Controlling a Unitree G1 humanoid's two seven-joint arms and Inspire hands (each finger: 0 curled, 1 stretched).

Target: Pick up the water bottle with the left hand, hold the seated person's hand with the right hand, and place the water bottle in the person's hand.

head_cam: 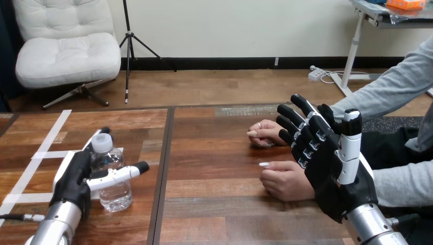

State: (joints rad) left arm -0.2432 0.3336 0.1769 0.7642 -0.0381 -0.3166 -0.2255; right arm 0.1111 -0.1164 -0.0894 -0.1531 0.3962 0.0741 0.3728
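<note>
bottle position: water bottle (115, 194) stands on the table (214, 153) at its left side, base down on the wood, close to the near edge.
long axis: vertical, white cap on top, no lean that i can make out.
bottle vs left hand: left hand (74, 181) sits hard against the bottle's left side. its thumb lies across the front of the bottle and its fingers run up behind it, so the bottle stands in the gap between them.
left hand state: thumb and fingers look straight rather than wrapped. it brackets the bottle, and i judge it has not yet clamped.
nearer arm: the left, by far. the right hand (332, 173) is well apart from the bottle, across the table at the right.
right hand state: raised, fingers spread and straight, holding nothing.
person's hands: the nearer hand (286, 179) and the farther hand (265, 133) both rest on the table, knuckles up and fingers loosely curled.
right hand vs person: it overlaps the nearer hand's wrist in the view. contact cannot be told, and no finger is curled round it.
direction of hand-over: the person's hands lie to the right of the bottle, across bare wood.
judgement: the next move turns on closing the left hand round the upright bottle. the receiving palm faces down for now.
count: one water bottle, two robot hands, two person's hands.
</note>
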